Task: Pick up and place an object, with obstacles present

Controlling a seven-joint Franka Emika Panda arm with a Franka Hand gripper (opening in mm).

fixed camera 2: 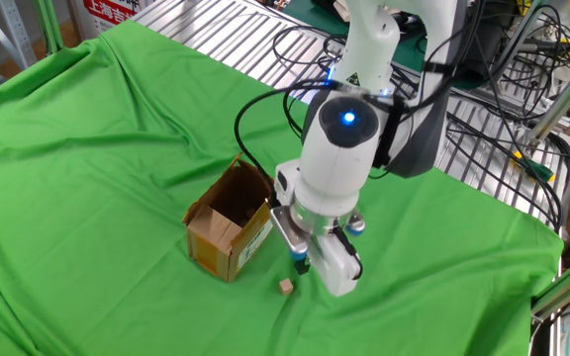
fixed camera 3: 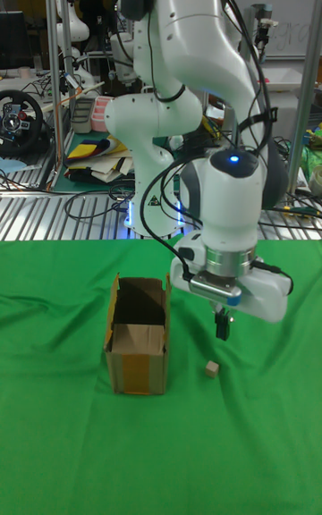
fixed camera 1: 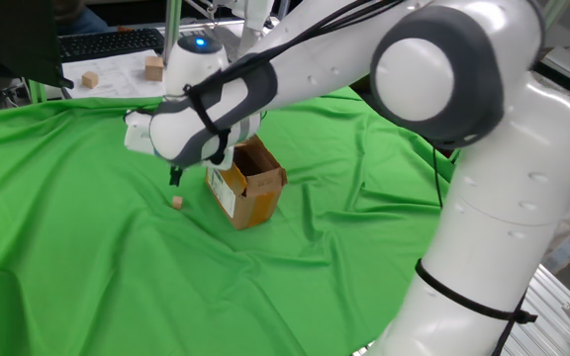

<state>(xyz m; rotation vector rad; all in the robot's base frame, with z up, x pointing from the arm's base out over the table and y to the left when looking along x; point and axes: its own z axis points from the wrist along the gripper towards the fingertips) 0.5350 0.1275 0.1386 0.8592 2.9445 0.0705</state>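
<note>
The object, a tiny tan cube (fixed camera 1: 177, 203), lies on the green cloth just left of the open cardboard box (fixed camera 1: 246, 184). My gripper (fixed camera 1: 176, 178) hangs a little above the cube, points down and holds nothing. In the other fixed view the cube (fixed camera 2: 285, 287) lies in front of the box (fixed camera 2: 228, 220), with the gripper (fixed camera 2: 301, 265) just above and right of it. In the tall fixed view the dark fingers of the gripper (fixed camera 3: 222, 329) stand close together as one narrow shape, slightly above and right of the cube (fixed camera 3: 211, 369). The box (fixed camera 3: 139, 323) stands to the left.
Green cloth (fixed camera 1: 87, 267) covers the table in folds. Two bigger tan wooden blocks (fixed camera 1: 90, 78) lie on white paper at the back, beside a keyboard. Bare metal grating (fixed camera 2: 216, 40) shows past the cloth's far edge.
</note>
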